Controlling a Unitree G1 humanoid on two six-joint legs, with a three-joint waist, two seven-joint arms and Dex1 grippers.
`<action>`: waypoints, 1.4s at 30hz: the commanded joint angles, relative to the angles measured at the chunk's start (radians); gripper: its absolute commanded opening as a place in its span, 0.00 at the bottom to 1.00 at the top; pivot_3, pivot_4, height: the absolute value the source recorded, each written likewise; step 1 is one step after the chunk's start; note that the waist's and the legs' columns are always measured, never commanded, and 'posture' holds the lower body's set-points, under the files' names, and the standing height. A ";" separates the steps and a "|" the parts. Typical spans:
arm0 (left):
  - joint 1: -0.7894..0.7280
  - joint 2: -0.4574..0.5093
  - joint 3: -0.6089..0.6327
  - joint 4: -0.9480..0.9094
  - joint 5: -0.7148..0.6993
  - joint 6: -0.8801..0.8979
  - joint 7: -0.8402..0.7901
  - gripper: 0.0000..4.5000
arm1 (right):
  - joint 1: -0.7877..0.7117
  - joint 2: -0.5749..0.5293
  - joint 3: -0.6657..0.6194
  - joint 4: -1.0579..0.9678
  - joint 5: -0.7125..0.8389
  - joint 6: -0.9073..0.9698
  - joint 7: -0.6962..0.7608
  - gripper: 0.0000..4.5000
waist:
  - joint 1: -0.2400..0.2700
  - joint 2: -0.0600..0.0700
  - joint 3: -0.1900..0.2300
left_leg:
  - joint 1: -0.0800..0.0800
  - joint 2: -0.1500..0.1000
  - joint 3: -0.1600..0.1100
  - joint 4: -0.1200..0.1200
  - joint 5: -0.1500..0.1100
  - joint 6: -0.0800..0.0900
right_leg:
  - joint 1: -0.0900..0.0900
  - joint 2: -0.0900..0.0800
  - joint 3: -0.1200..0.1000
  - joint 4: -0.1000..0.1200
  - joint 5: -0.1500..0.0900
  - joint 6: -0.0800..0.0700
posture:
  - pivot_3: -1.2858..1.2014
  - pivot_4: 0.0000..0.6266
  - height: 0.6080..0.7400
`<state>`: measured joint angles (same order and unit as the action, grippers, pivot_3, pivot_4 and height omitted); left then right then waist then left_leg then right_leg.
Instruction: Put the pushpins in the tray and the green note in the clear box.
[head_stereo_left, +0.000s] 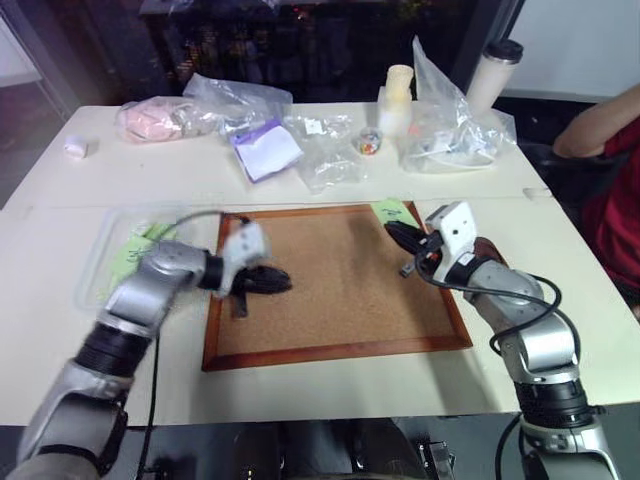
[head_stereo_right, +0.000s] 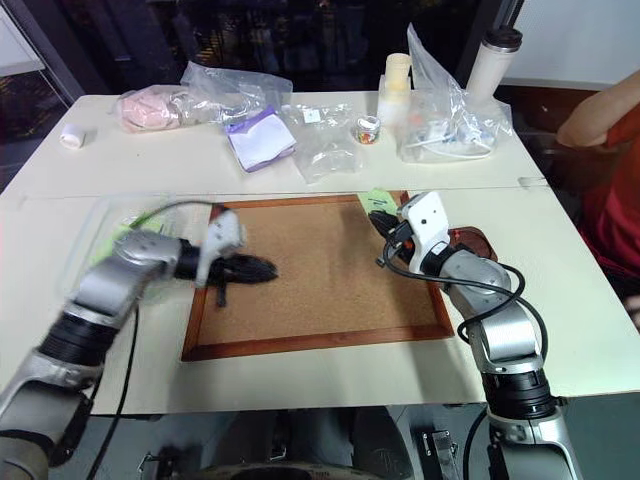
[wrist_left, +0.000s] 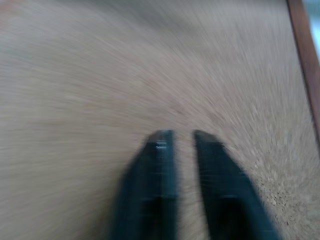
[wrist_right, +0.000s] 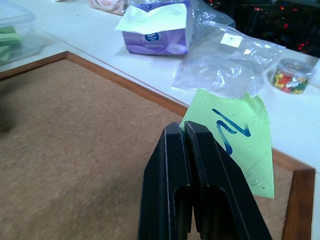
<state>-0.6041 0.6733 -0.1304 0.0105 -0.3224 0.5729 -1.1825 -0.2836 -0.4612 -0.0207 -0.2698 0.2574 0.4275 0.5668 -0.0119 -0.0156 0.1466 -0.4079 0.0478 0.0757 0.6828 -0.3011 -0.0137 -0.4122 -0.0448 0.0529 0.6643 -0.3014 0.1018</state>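
Bearing blue scribble: green note (unreadable).

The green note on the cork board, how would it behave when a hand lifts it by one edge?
The green note looks like thin paper, so it is probably very light and would likely droop. Its edges already curl a little, suggesting that it bends easily. A tight pinch might crease it.

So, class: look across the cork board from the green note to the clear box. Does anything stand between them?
Yes. The green note sits at the cork board's far right corner, and the clear box lies off the left edge. The left gripper hovers over the board's left side, roughly between them.
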 joint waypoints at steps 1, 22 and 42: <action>-0.133 -0.001 0.109 0.096 -0.084 0.040 -0.001 0.66 | -0.026 -0.011 -0.018 -0.030 0.013 -0.014 0.008 0.00 | 0.003 0.000 0.000 | 0.000 -0.001 0.000 0.000 0.000 0.000 | 0.000 -0.001 0.000 -0.001 0.000 0.000 | 0.52 0.24 0.95; -0.526 -0.588 0.429 0.818 -0.314 0.433 0.453 0.99 | -0.085 -0.024 -0.008 -0.037 0.001 -0.023 0.013 0.00 | -0.004 -0.004 0.008 | -0.001 -0.002 -0.001 0.000 0.001 -0.002 | -0.001 -0.001 0.000 -0.001 0.000 0.001 | 0.52 0.24 0.95; -0.618 -0.709 0.479 1.024 -0.302 0.235 0.430 0.01 | -0.065 -0.019 0.002 -0.088 0.001 -0.010 -0.009 0.00 | -0.003 -0.004 0.008 | -0.002 -0.002 0.000 0.000 0.001 -0.002 | -0.001 0.000 0.000 -0.001 0.000 0.001 | 0.52 0.24 0.95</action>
<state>-1.1910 -0.0356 0.3388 1.0506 -0.6189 0.8172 -0.7378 -0.3456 -0.4782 -0.0098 -0.3123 0.2556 0.4300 0.5631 -0.0145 -0.0198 0.1551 -0.4096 0.0457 0.0761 0.6825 -0.2998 -0.0162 -0.4130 -0.0453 0.0524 0.6630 -0.3012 0.1031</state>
